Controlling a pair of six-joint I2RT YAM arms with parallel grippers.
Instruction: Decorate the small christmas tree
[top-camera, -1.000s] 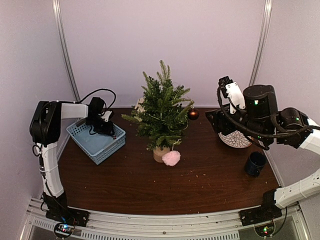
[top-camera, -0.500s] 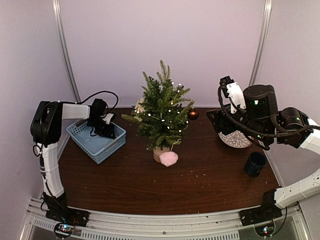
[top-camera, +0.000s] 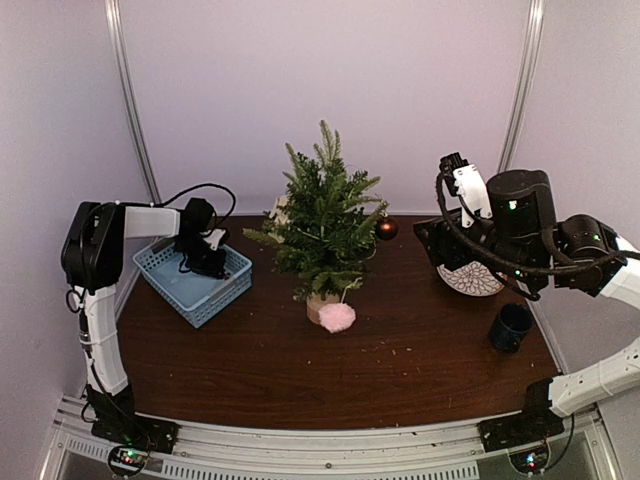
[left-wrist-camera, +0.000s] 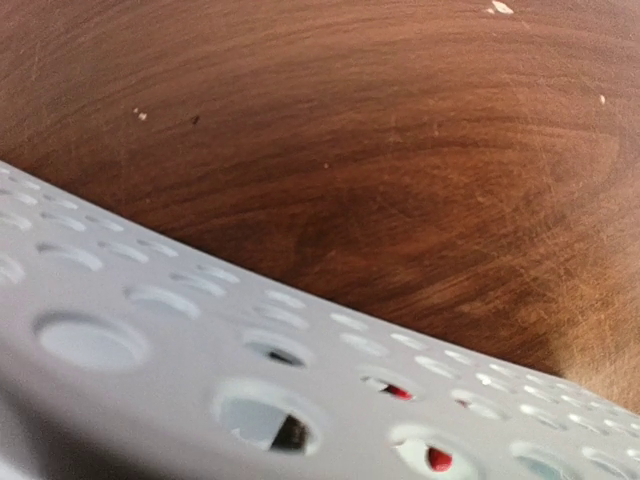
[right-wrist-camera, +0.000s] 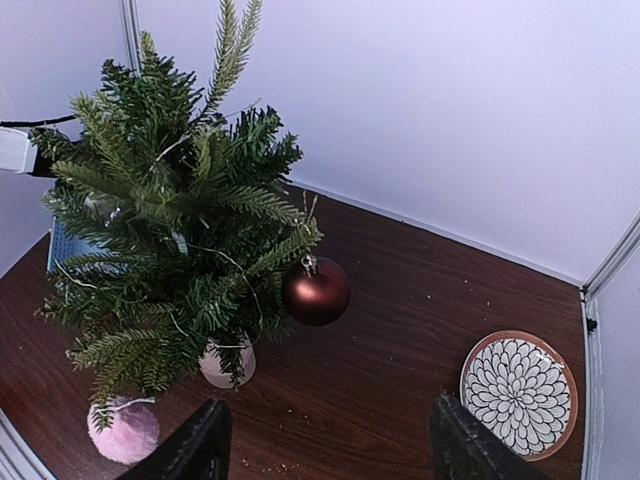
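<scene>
The small christmas tree (top-camera: 325, 225) stands mid-table on its pale round base (top-camera: 320, 306); from the right wrist it fills the left side (right-wrist-camera: 170, 220). A brown ball (top-camera: 387, 228) (right-wrist-camera: 316, 291) hangs from a right-hand branch, and a pink pom-pom (top-camera: 337, 317) (right-wrist-camera: 123, 431) dangles by the base. My left gripper (top-camera: 208, 258) reaches down into the blue basket (top-camera: 190, 290), its fingers hidden. The left wrist view shows the brown table top above the perforated basket wall (left-wrist-camera: 150, 330), with red bits (left-wrist-camera: 432, 458) behind its holes. My right gripper (top-camera: 428, 240) (right-wrist-camera: 330, 460) hovers open and empty, right of the tree.
A patterned plate (top-camera: 470, 280) (right-wrist-camera: 518, 393) lies at the right under the right arm. A dark mug (top-camera: 511, 327) stands nearer the front right. Purple walls close in the back and sides. Small crumbs dot the brown table (top-camera: 300, 380).
The tree's small lights were lit half a second ago and are dark now. My left gripper has shifted slightly toward the front inside the basket. The right arm has not moved.
</scene>
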